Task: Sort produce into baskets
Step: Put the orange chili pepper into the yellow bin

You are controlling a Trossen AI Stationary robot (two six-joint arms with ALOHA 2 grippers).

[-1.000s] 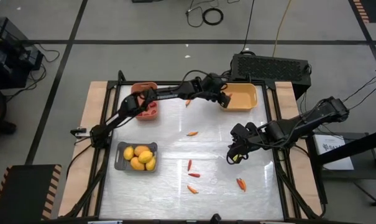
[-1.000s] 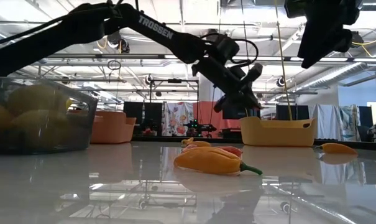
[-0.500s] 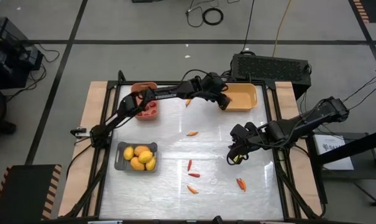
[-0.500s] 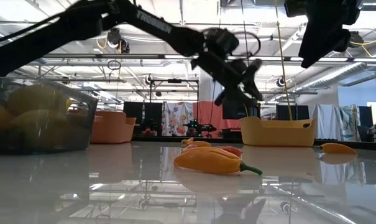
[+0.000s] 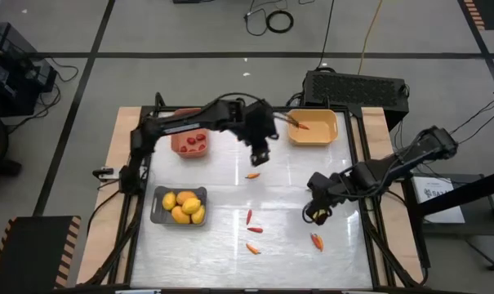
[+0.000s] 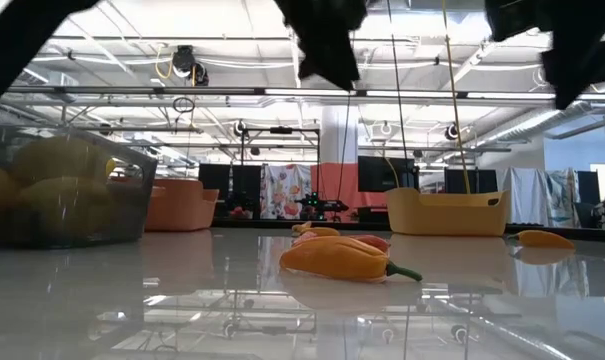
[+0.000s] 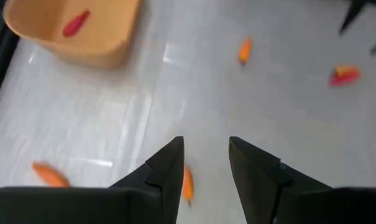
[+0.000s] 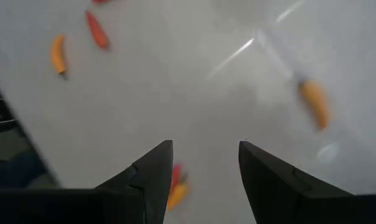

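Grey floor (image 5: 83,73) crossed by dark tape lines (image 5: 230,55). Coiled black cable (image 5: 278,20) at 12 o'clock, black perforated box (image 5: 354,86) at 1 o'clock beyond the white table (image 5: 230,204). Yellow cord (image 5: 369,33) running away at 1 o'clock. Across the low view: white ceiling trusses (image 6: 232,95), strip lights, a red-and-white column (image 6: 334,170), hanging cloths (image 6: 282,188).

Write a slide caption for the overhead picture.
Two robot arms hover over scattered peppers between three baskets; the left gripper hangs open above one.
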